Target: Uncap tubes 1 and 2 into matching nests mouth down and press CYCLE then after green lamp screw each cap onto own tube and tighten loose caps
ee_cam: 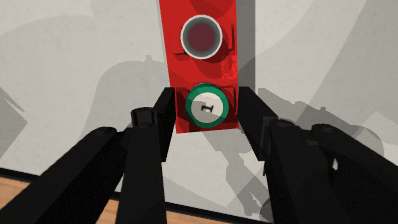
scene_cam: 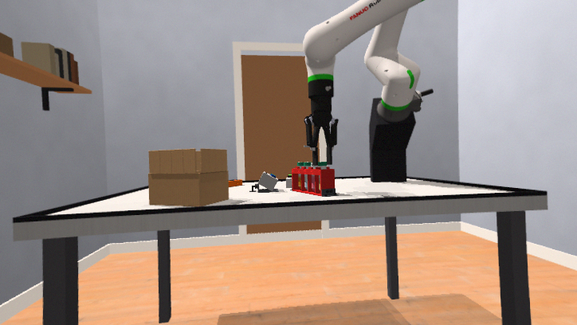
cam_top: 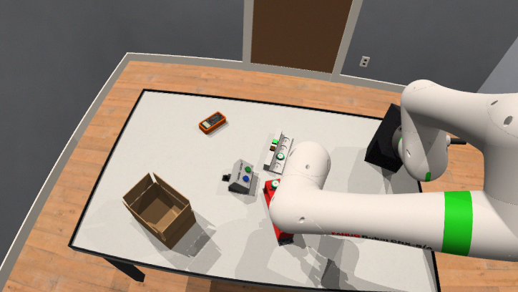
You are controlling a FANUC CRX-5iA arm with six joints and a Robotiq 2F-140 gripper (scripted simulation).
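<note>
The red decapping station (cam_top: 277,214) is mostly hidden under my arm in the top view and shows in the exterior view (scene_cam: 313,180). In the wrist view, the green cap marked 1 (ee_cam: 207,108) sits on its tube at the near end of the station. The tube behind it (ee_cam: 201,37) is uncapped. My gripper (ee_cam: 206,102) is open and straddles cap 1 with a gap on each side. One green cap (cam_top: 280,156) lies in the cap tray (cam_top: 277,152). The tray's green lamp (cam_top: 275,141) is lit. Another capped tube (cam_top: 275,183) shows at the station's far end.
The key housing (cam_top: 242,177), with the green key (cam_top: 248,169) and the blue key (cam_top: 246,177), stands left of the station. An open cardboard box (cam_top: 159,209) is at the front left. An orange multimeter (cam_top: 212,122) lies at the back. The black arm base (cam_top: 385,143) is to the right.
</note>
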